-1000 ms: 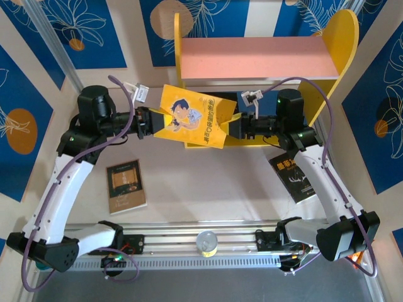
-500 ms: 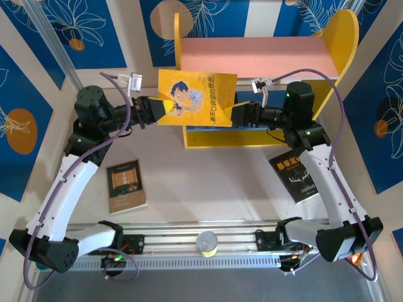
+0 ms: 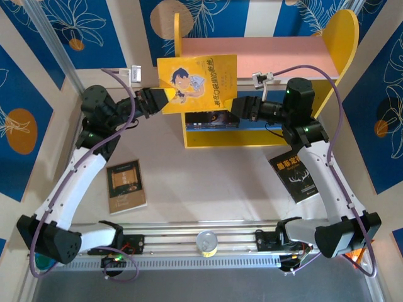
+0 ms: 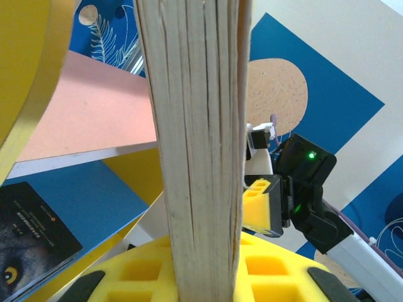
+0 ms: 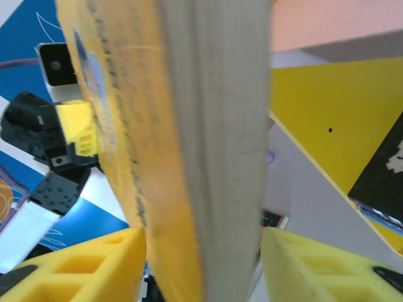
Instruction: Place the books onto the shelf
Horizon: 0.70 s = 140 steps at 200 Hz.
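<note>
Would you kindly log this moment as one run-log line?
left gripper: shut on yellow cartoon book; right gripper: partly open around it, closing; position: raised before shelf; unshelved: tan book, black book

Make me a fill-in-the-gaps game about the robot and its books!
1. The left gripper holds the cartoon book, which is coloured ___.
2. The upper board of the shelf is coloured ___.
3. The paperback lying on the right side of the table has a ___ cover.

Missing words: yellow, pink, black.
</note>
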Tool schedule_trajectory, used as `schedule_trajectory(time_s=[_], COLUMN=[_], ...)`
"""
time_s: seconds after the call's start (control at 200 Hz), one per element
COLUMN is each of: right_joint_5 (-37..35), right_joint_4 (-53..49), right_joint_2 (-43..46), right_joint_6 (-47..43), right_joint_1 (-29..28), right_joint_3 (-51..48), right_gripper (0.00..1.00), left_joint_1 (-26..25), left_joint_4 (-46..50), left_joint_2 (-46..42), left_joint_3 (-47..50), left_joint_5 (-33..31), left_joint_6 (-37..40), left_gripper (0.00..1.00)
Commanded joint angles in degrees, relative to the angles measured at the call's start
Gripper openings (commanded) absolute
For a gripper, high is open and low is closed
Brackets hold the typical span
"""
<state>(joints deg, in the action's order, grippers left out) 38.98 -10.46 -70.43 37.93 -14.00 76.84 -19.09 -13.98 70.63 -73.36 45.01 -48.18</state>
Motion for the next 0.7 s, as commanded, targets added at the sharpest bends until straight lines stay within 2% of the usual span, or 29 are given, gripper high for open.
schedule_trajectory(time_s=[0.0,0.1,0.275,0.365,0.45,0.495,0.525,0.61,0.695], right_joint_5=[0.4,0.3,0.8,1.1,1.8,2.3,2.7,4.4,5.7], right_joint_4=[2.7,2.8,0.8,0.1,-0.1,0.0,0.1,0.8,1.0], right_joint_2=[-0.5,-0.7,-0.8,-0.3,0.2,0.4,0.5,0.6,0.6], right_joint_6=[2.6,2.6,1.2,0.3,0.2,0.4,0.7,2.0,2.7], right_joint_1=[0.1,0.2,0.4,0.6,1.2,1.8,2.4,4.7,7.1], right_joint_3=[2.6,3.7,6.0,6.9,7.6,8.0,8.4,9.8,11.5], right_gripper=[0.47,0.39,0.13,0.05,0.03,0.02,0.02,0.01,0.01], left_joint_1=[-0.6,-1.1,-1.8,-2.2,-2.2,-2.2,-2.2,-2.2,-2.2], left_joint_4=[-10.0,-10.9,-11.6,-11.6,-11.4,-11.3,-11.0,-7.8,-1.3], left_joint_2=[0.7,1.6,2.7,3.0,2.7,2.3,1.9,0.6,-1.3], left_joint_3=[-0.2,-0.1,-0.4,-0.6,-0.6,-0.4,-0.4,-0.5,-1.1], left_joint_5=[-0.9,-1.1,-1.2,-1.1,-1.4,-1.6,-1.7,-3.0,-5.9], left_joint_6=[-3.8,-4.5,-4.8,-5.0,-4.9,-4.8,-4.6,-2.5,1.3], left_gripper=[0.0,0.0,0.0,0.0,0.14,0.28,0.33,0.39,0.41])
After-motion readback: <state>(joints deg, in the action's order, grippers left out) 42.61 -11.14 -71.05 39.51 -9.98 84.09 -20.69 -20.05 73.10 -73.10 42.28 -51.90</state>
